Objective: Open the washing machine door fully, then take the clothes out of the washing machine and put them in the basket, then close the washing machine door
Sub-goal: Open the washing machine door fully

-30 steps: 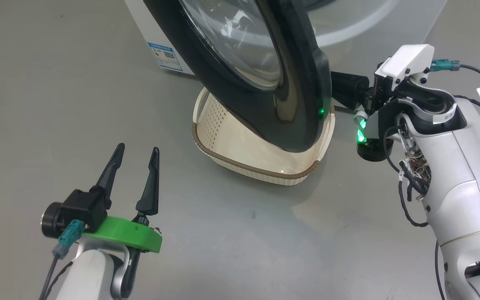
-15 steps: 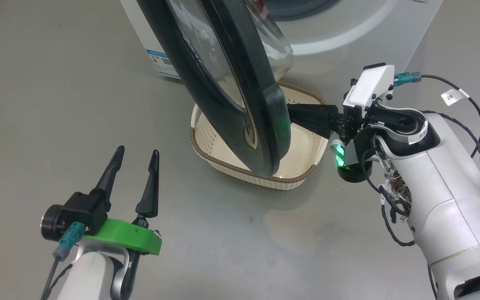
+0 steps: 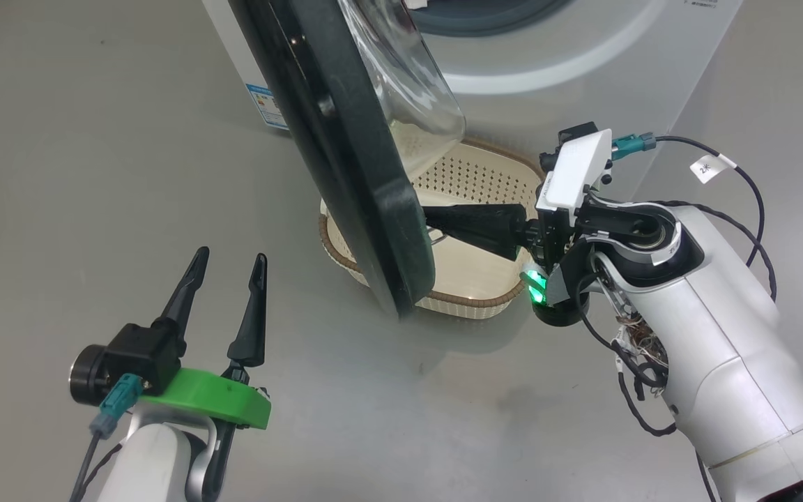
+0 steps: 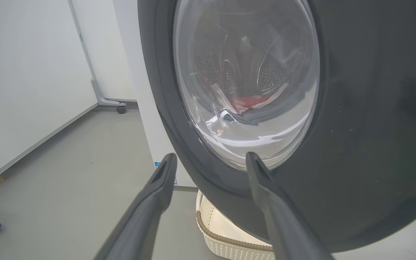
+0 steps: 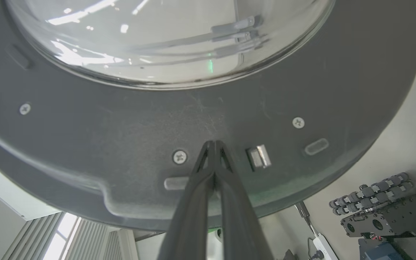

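The washing machine door (image 3: 346,174) stands part open, edge-on to the head view, its glass bowl (image 3: 408,90) bulging toward the white washing machine (image 3: 583,77). My right gripper (image 3: 436,219) is shut, and its tips (image 5: 213,144) press on the door's inner black face beside the metal latch (image 5: 259,157). The cream basket (image 3: 475,178) sits on the floor under the door, with nothing in it where I can see. Through the door glass (image 4: 244,72) the red clothes (image 4: 251,103) lie in the drum. My left gripper (image 3: 224,275) is open and holds nothing, in front of the door's outer face (image 4: 211,159).
Grey floor lies all around. A blue label (image 3: 267,104) marks the machine's lower corner. A white partition on castors (image 4: 121,108) stands beyond the machine. In the right wrist view, a power strip (image 5: 318,245) and black roller equipment (image 5: 377,213) sit on the floor.
The door has swung further open toward the left, with my shut right gripper following it against the inner face. More of the basket shows. The left arm has not moved.
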`<state>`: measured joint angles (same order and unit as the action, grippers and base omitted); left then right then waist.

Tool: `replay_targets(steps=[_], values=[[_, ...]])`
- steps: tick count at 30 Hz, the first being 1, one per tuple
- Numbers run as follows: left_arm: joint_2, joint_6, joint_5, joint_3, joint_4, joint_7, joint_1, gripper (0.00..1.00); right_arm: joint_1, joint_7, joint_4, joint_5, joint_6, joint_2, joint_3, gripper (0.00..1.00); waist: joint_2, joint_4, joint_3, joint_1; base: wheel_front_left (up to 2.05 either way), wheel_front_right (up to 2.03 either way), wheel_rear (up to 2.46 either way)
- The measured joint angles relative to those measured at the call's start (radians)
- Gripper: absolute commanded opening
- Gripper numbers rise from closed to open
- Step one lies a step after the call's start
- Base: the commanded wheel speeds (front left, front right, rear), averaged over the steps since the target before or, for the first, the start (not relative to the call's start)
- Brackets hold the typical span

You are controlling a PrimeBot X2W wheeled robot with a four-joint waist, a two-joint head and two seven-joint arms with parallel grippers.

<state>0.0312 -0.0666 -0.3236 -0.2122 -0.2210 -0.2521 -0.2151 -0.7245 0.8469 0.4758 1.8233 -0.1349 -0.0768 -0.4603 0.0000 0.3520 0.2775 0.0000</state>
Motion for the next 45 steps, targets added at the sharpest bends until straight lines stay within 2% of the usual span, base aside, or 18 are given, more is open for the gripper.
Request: replay_targets(steps=[7, 15, 19, 22, 25, 27, 28, 35, 39, 45], values=[[0.000, 0.001, 0.007, 0.007, 0.000, 0.000, 0.007, 1.00, 0.014, -0.027, -0.049, 0.010, 0.000, 0.003, -0.035, 0.00, 0.0000, -0.004, -0.010, 0.0000, 0.00, 0.00, 0.00], [0.000, 0.006, 0.016, 0.022, -0.001, 0.000, 0.026, 1.00, 0.036, -0.139, -0.067, -0.083, 0.006, 0.004, -0.026, 0.00, 0.0000, -0.024, -0.039, 0.0000, 0.00, 0.00, 0.00], [0.000, 0.006, 0.030, 0.022, -0.004, 0.000, 0.038, 1.00, 0.054, -0.232, -0.085, -0.179, 0.058, -0.035, -0.021, 0.00, 0.0000, -0.036, -0.060, 0.0000, 0.00, 0.00, 0.00], [0.001, 0.006, 0.042, 0.028, -0.006, 0.000, 0.044, 1.00, 0.061, -0.322, -0.097, -0.294, 0.111, -0.099, -0.025, 0.00, 0.0000, -0.045, -0.078, 0.0000, 0.00, 0.00, 0.00], [0.001, 0.006, 0.053, 0.040, -0.007, 0.000, 0.054, 1.00, 0.063, -0.425, -0.115, -0.438, 0.162, -0.161, -0.048, 0.00, 0.0000, -0.056, -0.097, 0.0000, 0.00, 0.00, 0.00], [0.001, 0.006, 0.055, 0.052, -0.008, 0.000, 0.066, 1.00, 0.064, -0.493, -0.125, -0.529, 0.183, -0.193, -0.065, 0.00, 0.0000, -0.067, -0.109, 0.0000, 0.00, 0.00, 0.00], [0.002, 0.008, 0.062, 0.065, -0.006, 0.000, 0.076, 1.00, 0.070, -0.555, -0.136, -0.621, 0.195, -0.221, -0.089, 0.00, 0.0000, -0.080, -0.120, 0.0000, 0.00, 0.00, 0.00], [0.003, 0.009, 0.071, 0.090, 0.007, 0.000, 0.083, 1.00, 0.124, -0.742, -0.171, -0.867, 0.191, -0.292, -0.160, 0.00, 0.0000, -0.134, -0.154, 0.0000, 0.00, 0.00, 0.00], [0.003, 0.009, 0.072, 0.109, 0.025, 0.000, 0.090, 1.00, 0.165, -0.829, -0.194, -0.969, 0.150, -0.324, -0.184, 0.00, 0.0000, -0.166, -0.168, 0.0000, 0.00, 0.00, 0.00], [0.003, 0.009, 0.075, 0.126, 0.029, 0.000, 0.108, 1.00, 0.288, -0.952, -0.198, -0.986, 0.067, -0.334, -0.142, 0.00, 0.0000, -0.207, -0.186, 0.0000, 0.00, 0.00, 0.00]])
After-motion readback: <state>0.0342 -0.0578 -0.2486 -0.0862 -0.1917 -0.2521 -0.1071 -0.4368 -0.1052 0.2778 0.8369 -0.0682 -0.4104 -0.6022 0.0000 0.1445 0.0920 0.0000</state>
